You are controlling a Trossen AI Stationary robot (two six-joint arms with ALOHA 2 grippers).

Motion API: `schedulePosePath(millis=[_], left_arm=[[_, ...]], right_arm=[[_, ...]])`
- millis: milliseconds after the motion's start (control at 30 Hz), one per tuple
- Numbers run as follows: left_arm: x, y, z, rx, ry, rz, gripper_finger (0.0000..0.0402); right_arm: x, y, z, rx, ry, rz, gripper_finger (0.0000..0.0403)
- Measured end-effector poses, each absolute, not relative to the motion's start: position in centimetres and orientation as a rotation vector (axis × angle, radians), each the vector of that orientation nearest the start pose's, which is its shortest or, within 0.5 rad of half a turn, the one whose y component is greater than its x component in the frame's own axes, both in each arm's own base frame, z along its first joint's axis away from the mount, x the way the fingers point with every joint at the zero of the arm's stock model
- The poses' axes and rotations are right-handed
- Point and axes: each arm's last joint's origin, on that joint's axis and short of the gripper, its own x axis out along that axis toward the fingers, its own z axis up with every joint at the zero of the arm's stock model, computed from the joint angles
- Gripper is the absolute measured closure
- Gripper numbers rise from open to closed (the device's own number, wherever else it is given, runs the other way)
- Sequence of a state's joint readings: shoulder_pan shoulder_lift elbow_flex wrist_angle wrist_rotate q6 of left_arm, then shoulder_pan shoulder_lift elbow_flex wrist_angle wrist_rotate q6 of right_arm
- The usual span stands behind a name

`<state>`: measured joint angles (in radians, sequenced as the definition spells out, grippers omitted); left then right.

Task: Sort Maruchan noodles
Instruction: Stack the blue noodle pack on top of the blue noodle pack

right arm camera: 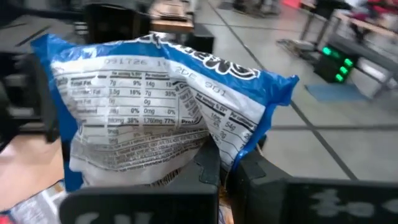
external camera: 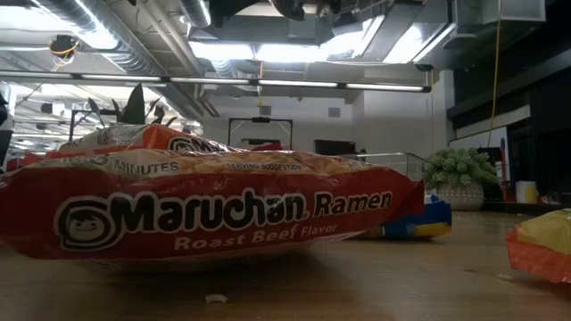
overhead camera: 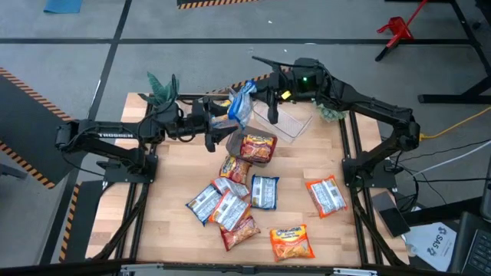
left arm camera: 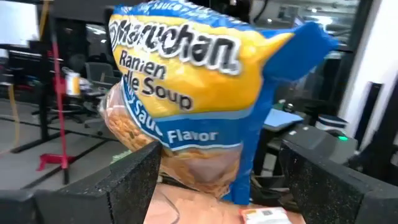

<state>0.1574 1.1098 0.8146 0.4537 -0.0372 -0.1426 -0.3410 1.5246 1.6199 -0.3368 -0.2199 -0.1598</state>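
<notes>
A blue-and-yellow Maruchan noodle packet (overhead camera: pixel 239 103) hangs in the air over the table's far middle, with my right gripper (right arm camera: pixel 219 168) shut on it. My left gripper (left arm camera: pixel 217 149) is open; its fingers stand on either side of the same packet (left arm camera: pixel 186 93), whose yellow front faces that wrist camera. I see no sure touch there. Several other noodle packets lie flat on the wooden table (overhead camera: pixel 169 176): a red one (overhead camera: pixel 258 146), blue-white ones (overhead camera: pixel 265 192), orange ones (overhead camera: pixel 291 241) and a red-white one (overhead camera: pixel 326 195). My right gripper pinches one edge of the packet (right arm camera: pixel 211 152) between its two shut fingers, coming roughly level from the table's far right. The wrapper creases where the fingers meet it. The packet stands up from the fingers, its printed back toward the wrist camera, lifted clear of the table.
A clear plastic bin (overhead camera: pixel 290 121) sits at the far right of the table, just beside the held packet. Small potted plants stand at the far left (overhead camera: pixel 163 88) and far right (overhead camera: pixel 330 113) corners. In the low view a red Roast Beef packet (external camera: pixel 205 214) fills the foreground.
</notes>
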Motion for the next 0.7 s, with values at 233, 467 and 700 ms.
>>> schedulePosePath(millis=[233, 467, 700], left_arm=[[24.8, 4.1, 34.0, -0.136, -0.177, 0.211, 0.0081], [25.3, 4.2, 33.7, -0.14, -0.177, 0.214, 0.0081], [25.8, 4.5, 33.6, -0.143, -0.207, 0.268, 0.0081]], right_arm=[[32.2, -10.8, 42.9, -0.075, 0.221, -0.112, 0.0403], [32.2, -10.8, 43.2, -0.04, 0.191, -0.138, 0.0403], [32.8, -10.4, 42.9, 0.022, 0.195, -0.135, 0.0403]])
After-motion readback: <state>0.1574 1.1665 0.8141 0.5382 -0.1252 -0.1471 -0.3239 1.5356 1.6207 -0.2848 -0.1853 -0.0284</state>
